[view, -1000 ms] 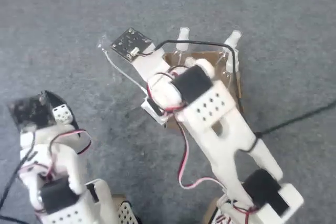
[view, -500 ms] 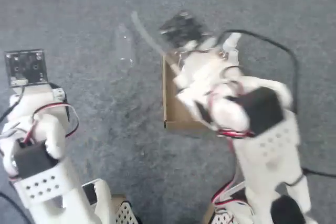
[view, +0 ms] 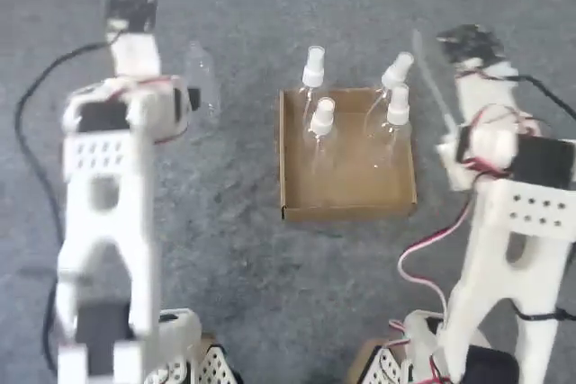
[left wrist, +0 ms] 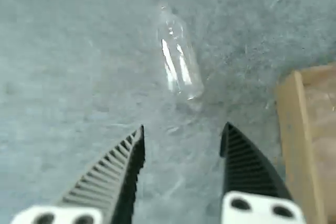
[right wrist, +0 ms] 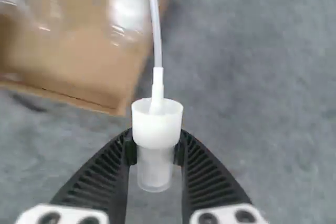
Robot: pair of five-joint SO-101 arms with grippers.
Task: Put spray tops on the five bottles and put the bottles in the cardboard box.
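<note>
Mat (view: 234, 249): fuzzy grey
Bottle (view: 200, 74): clear, 10 o'clock of cardboard box (view: 346, 211)
Left gripper (left wrist: 184, 127): spread, empty
Right gripper (right wrist: 155, 136): clenching white spray top (right wrist: 156, 114)

Illumination is bright, diffuse and even across the grey mat (view: 234, 249). Shadows are soft: a narrow dark band lies along the near wall of the cardboard box (view: 346, 211). White glare streaks run lengthwise down the uncapped clear bottle (left wrist: 178, 69).
</note>
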